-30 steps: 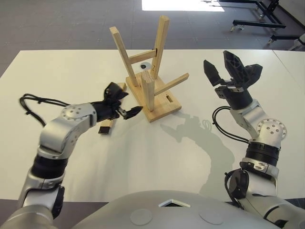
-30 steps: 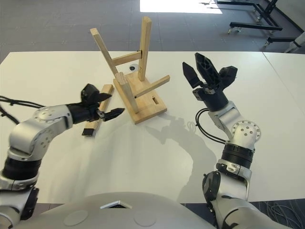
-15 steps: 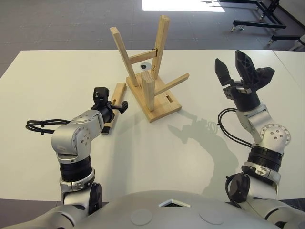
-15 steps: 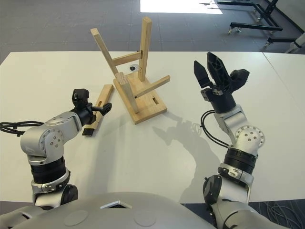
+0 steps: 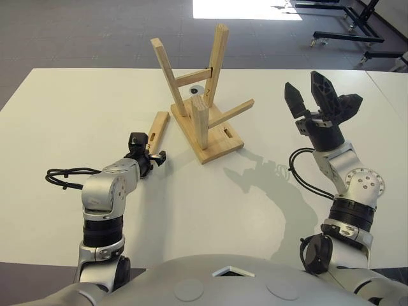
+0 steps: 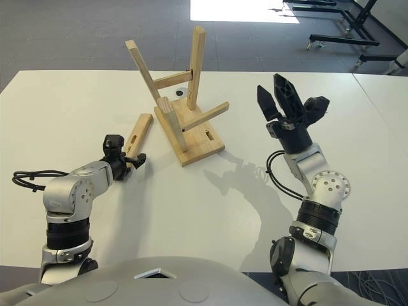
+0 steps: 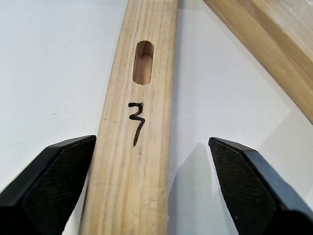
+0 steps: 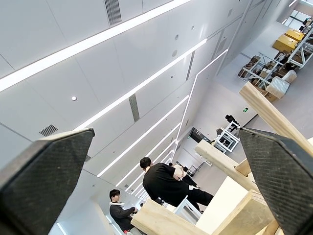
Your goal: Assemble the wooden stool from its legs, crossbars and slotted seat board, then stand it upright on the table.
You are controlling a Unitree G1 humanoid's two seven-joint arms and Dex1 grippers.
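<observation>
Place: a large robotics lab or test hall, not a home.
Work surface: a broad, plain white table (image 5: 210,210), like a lab bench.
Floor: grey carpet tiles (image 5: 76,32) beyond the table, with a bright patch of light (image 5: 245,7) at 12 o'clock.
Equipment: black wheeled metal frames (image 5: 347,39) stand on the floor at 1 o'clock.
Ceiling: high and white-panelled, with long light strips (image 8: 146,83) and slotted vents (image 8: 112,10).
Storage: metal racks (image 8: 299,46) with yellow loads far down the hall.

Head stereo pair: looked forward and down across table (image 5: 210,210), both sharing stool (image 5: 203,124) at 12 o'clock; left wrist camera: very near, faced down onto loose leg (image 7: 142,147); right wrist camera: tilted up toward ceiling (image 8: 73,49).
</observation>
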